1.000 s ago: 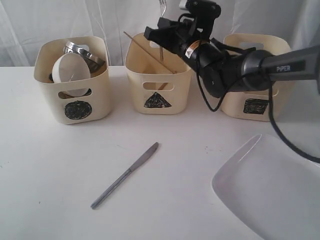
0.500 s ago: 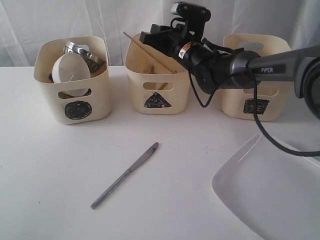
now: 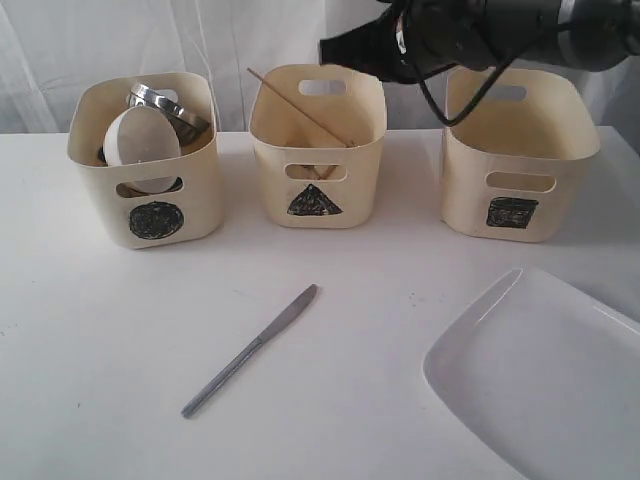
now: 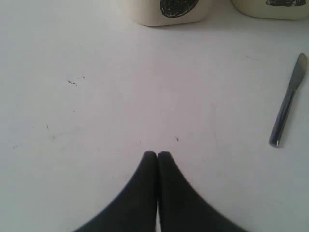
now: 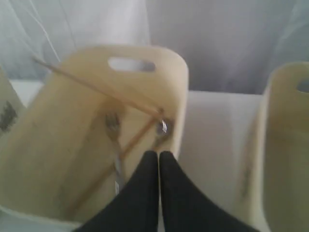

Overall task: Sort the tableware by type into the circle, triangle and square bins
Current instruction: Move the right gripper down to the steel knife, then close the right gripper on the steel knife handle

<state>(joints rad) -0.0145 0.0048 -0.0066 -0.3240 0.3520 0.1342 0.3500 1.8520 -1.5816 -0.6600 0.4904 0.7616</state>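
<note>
A steel knife [image 3: 250, 350] [image 4: 288, 100] lies alone on the white table in front of the bins. The circle bin [image 3: 145, 215] [image 4: 169, 9] holds a small white bowl [image 3: 140, 138] and steel ware [image 3: 155, 97]. Chopsticks [image 3: 300, 107] [image 5: 96, 87] lean in the triangle bin [image 3: 317, 200] [image 5: 169, 63], and a fork [image 5: 114, 126] and spoon [image 5: 161, 128] lie inside it. The square bin [image 3: 520, 195] [image 5: 285, 145] stands at the right. A large white plate [image 3: 540, 370] sits front right. My right gripper [image 3: 325, 48] [image 5: 159, 153] hangs shut and empty above the triangle bin. My left gripper [image 4: 157, 153] is shut over bare table, left of the knife.
White curtains hang behind the bins. The right arm [image 3: 500, 25] crosses the top of the exterior view, above the square bin. The plate runs off the front right corner of that view.
The fork my right gripper held above the triangle bin is now inside it. The gripper opened, shut again, and lifted up and to the right. The left gripper stayed put.
</note>
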